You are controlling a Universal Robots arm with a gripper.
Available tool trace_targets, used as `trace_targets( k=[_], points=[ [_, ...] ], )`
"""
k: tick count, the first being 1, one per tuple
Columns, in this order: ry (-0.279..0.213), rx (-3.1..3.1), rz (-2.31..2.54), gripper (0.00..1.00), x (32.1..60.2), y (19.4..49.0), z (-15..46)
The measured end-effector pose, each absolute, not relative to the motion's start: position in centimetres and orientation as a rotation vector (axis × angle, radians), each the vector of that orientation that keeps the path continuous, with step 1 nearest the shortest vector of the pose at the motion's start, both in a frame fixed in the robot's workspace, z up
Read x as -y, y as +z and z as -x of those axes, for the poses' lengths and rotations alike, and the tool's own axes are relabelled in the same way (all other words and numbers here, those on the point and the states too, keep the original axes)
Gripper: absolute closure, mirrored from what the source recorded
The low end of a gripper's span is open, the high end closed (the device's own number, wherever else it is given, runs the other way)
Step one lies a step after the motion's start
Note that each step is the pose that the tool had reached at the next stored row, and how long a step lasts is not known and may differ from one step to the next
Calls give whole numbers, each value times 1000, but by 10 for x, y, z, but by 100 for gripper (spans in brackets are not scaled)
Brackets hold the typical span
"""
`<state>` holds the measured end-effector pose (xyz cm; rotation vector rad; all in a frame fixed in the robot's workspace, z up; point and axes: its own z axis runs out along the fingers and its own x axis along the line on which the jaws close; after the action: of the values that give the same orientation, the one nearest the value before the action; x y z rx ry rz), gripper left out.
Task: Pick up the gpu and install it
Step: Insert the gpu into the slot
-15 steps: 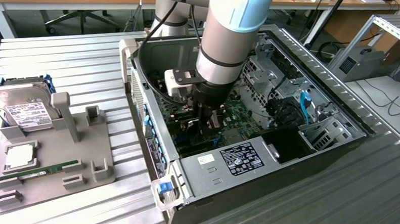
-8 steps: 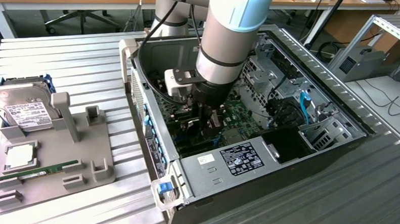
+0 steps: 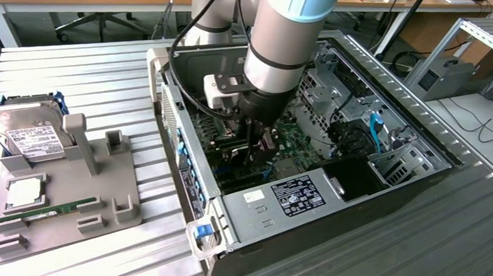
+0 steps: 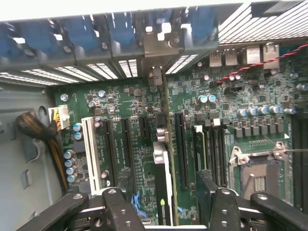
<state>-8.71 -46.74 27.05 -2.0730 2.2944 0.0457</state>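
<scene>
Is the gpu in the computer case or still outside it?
In. The gpu stands on edge in a motherboard slot, between the open gripper's fingers.

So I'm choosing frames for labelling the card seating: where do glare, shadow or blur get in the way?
Exterior view: the open black computer case is dark inside, and the arm hides the slot area. Wrist view: the thin dark expansion card with the silvery bracket stands edge-on in its slot, fairly clear; the top edge is blown out white; the open black gripper is slightly soft.

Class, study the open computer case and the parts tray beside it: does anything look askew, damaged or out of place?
Nothing stands out. The gpu stands on edge, straight in its motherboard slot, between the open gripper's fingers; the hard drive rests in its tray.
</scene>
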Motion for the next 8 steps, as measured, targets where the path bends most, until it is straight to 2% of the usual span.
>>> trace_targets(
  k=[8],
  points=[
    [45,-2294,2073,35,467,277,87]
  ],
)
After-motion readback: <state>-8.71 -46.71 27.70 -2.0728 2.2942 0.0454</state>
